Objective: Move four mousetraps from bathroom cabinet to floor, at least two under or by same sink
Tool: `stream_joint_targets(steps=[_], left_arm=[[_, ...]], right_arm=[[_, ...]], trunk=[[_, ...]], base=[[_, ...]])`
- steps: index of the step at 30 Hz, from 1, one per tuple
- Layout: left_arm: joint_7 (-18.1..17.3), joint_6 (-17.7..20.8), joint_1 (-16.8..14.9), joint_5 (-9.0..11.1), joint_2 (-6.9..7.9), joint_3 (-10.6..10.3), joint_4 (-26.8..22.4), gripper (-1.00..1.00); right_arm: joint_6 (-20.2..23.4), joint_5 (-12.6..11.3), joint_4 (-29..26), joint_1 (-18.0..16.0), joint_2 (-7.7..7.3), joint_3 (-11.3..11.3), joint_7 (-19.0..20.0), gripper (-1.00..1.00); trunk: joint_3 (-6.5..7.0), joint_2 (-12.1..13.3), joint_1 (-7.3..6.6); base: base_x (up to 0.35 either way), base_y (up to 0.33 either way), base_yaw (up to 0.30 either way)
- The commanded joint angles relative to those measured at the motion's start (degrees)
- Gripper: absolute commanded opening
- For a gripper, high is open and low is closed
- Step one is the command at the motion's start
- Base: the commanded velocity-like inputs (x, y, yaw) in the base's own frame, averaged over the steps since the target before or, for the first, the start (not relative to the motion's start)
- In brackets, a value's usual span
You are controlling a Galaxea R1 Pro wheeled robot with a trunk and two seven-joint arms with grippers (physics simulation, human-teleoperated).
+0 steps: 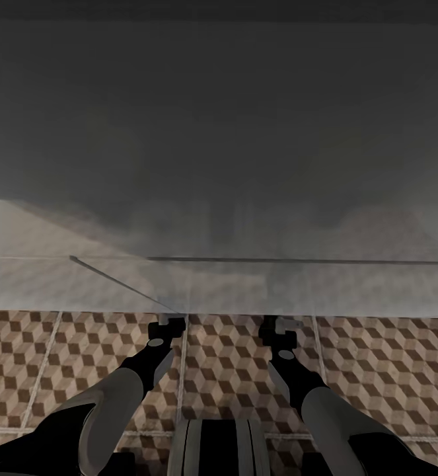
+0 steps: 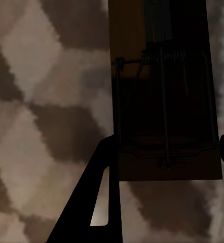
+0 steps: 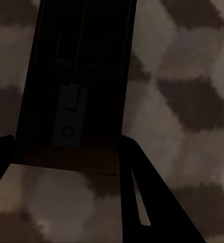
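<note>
Tan wood and dark spring wire are showing between the fingers of both claws: the left gripper (image 2: 165,167) is clamping one mousetrap (image 2: 162,101) by its long edges, and the right gripper (image 3: 66,157) is clamping a second mousetrap (image 3: 79,86) the same way, each hanging over the bathroom floor (image 1: 377,370) with its brown and beige cube tiles. From the head camera, both arms are reaching forward and down, the left gripper (image 1: 166,326) and right gripper (image 1: 278,326) ending at the shadowed edge of a broad pale-grey mass (image 1: 219,165) too blurred to name. I judge the placing step to be in hand. The next move calls for lowering each trap until it is lying flat on the tiles before parting the fingers; whether the sink is close by cannot be told.
</note>
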Motion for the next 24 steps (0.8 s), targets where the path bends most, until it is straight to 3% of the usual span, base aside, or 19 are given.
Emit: stream_joint_targets(steps=[1,24], left_arm=[[0.2,-0.19,-0.02,-0.61,-0.03,0.43,0.07,-1.0],[0.2,-0.29,-0.03,-0.61,-0.03,0.43,0.07,-1.0]], right_arm=[[-0.15,-0.03,0.05,-0.03,0.0,0.18,-0.3,-1.0],[-0.06,-0.1,0.02,-0.03,0.0,0.22,-0.01,-1.0]], trunk=[[-0.03,-0.01,-0.01],[-0.03,-0.01,-0.01]], base=[[0.0,0.0,0.0],[0.0,0.0,0.0]])
